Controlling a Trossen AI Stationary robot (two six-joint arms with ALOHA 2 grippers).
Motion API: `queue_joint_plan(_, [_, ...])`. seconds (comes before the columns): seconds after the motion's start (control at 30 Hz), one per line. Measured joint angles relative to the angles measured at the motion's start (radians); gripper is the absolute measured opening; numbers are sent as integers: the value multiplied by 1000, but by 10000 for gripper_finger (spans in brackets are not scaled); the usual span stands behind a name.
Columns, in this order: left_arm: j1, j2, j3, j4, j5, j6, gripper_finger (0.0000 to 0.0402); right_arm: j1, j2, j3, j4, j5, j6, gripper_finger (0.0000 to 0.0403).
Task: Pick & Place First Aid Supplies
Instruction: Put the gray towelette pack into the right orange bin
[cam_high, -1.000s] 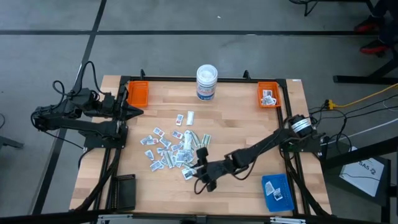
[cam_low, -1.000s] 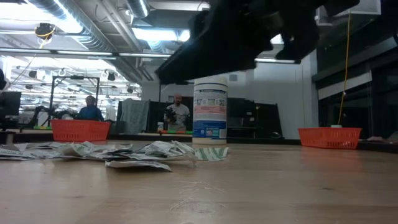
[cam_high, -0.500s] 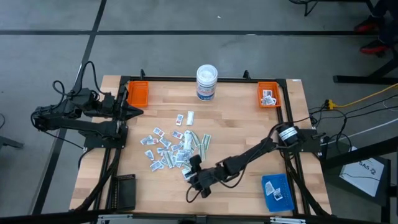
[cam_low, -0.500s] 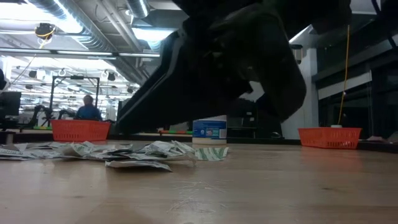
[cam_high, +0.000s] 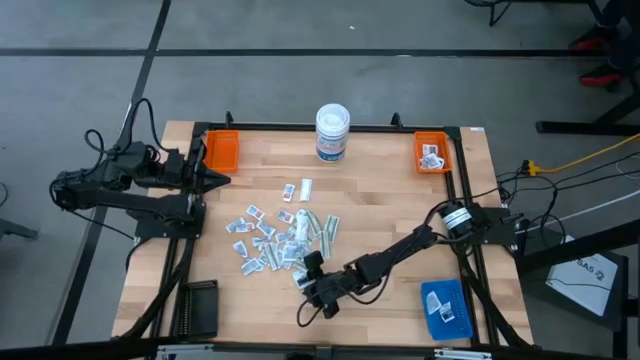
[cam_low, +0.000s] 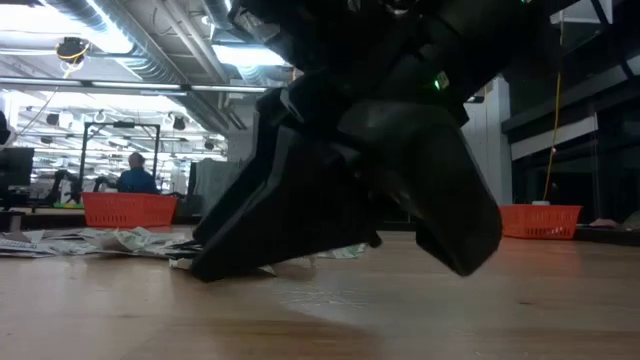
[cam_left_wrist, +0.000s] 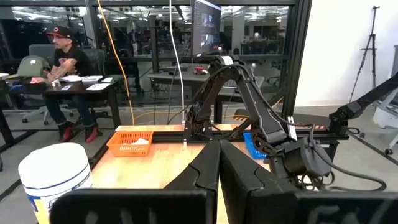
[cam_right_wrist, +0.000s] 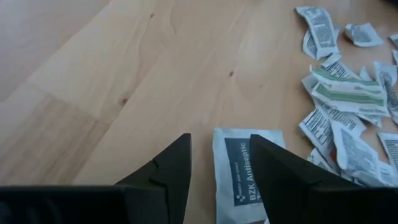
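Low at centre frame, the right claw (cam_high: 312, 283) stands released astride an antiseptic packet (cam_right_wrist: 245, 175) at the supplies pile's (cam_high: 278, 238) edge. Step: grasping; next, lower and close. Left claw (cam_high: 222, 179), clenched, waits left.

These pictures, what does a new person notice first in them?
The right gripper is down at the near edge of the heap of packets in the middle of the table, its open fingers either side of one white packet. The left gripper waits shut at the left edge, beside an orange tray.
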Motion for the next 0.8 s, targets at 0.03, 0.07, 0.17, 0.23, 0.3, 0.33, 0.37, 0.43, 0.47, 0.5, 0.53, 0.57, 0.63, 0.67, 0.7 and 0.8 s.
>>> queue_joint_plan(0.03, [0,0,0,0,0,0,4,-1,2,0,0,0,-1,161])
queue_joint_plan(0.07, [0,0,0,0,0,0,4,-4,4,0,0,0,0,161])
queue_joint_plan(0.17, [0,0,0,0,0,0,4,-12,6,0,3,-2,-1,161])
queue_joint_plan(0.23, [0,0,0,0,0,0,4,-20,7,0,3,-3,0,161])
queue_joint_plan(0.3, [0,0,0,0,0,0,4,-29,7,0,1,-2,7,161])
queue_joint_plan(0.33, [0,0,0,0,0,0,4,-33,7,1,-2,-2,15,161])
queue_joint_plan(0.37, [0,0,0,0,0,0,4,-37,7,1,-7,-3,27,159])
queue_joint_plan(0.43, [0,0,0,0,0,0,4,-48,6,3,-24,-12,55,150])
queue_joint_plan(0.47, [0,0,0,0,0,0,4,-53,6,3,-34,-16,67,143])
queue_joint_plan(0.5, [0,0,0,0,0,0,4,-57,6,4,-41,-27,70,135])
queue_joint_plan(0.53, [0,0,0,0,0,0,4,-60,8,4,-44,-42,70,127])
queue_joint_plan(0.57, [0,0,0,0,0,0,4,-62,14,4,-39,-54,70,118])
queue_joint_plan(0.63, [0,0,0,0,0,0,4,-62,22,4,-27,-53,70,100])
queue_joint_plan(0.67, [0,0,0,0,0,0,4,-62,28,4,-20,-48,70,91])
queue_joint_plan(0.7, [0,0,0,0,0,0,4,-61,33,4,-12,-48,70,82])
queue_joint_plan(0.8, [0,0,0,0,0,0,4,-65,42,5,-6,-58,79,52])
